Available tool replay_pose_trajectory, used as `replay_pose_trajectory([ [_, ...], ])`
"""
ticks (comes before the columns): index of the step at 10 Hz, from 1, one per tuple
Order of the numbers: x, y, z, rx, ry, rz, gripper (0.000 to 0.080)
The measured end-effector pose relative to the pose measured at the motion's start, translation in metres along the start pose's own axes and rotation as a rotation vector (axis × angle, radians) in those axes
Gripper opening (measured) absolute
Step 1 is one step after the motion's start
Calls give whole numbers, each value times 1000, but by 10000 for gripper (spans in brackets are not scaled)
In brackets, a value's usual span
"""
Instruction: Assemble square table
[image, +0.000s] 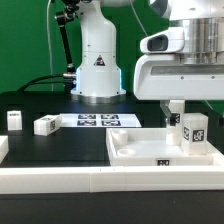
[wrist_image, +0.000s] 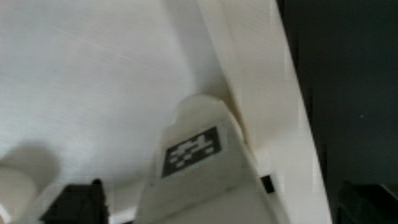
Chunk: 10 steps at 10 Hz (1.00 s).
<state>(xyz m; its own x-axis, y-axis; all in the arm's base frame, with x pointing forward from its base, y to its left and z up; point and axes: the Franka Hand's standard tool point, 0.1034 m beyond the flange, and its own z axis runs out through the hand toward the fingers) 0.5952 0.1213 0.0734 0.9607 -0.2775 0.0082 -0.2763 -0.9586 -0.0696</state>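
The white square table top (image: 140, 148) lies in the exterior view's lower right, rim up. One white leg (image: 192, 130) with a black-and-white tag stands upright in its far right corner. My gripper (image: 182, 110) hangs just above the other upright leg, in the near right corner, open, and one grey finger (image: 174, 108) with a black tip reaches down beside it. In the wrist view that near leg (wrist_image: 192, 150) rises between my fingers against the top's rim (wrist_image: 267, 70), with a dark fingertip (wrist_image: 80, 200) off to one side. My gripper (wrist_image: 173, 208) is wide open, and I cannot tell whether it touches the leg. Two more legs (image: 14, 120) (image: 45, 125) lie loose at the exterior view's left.
The marker board (image: 97, 120) lies flat in front of the robot's base (image: 97, 75). A long white rail (image: 60, 182) borders the black surface along the front edge.
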Motion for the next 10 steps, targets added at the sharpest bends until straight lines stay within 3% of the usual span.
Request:
replay_pose_trajectory([
  [7, 2, 4, 0, -5, 1, -338, 621],
  [9, 2, 4, 0, -5, 1, -338, 325],
  [10, 2, 4, 0, -5, 1, -320, 288],
])
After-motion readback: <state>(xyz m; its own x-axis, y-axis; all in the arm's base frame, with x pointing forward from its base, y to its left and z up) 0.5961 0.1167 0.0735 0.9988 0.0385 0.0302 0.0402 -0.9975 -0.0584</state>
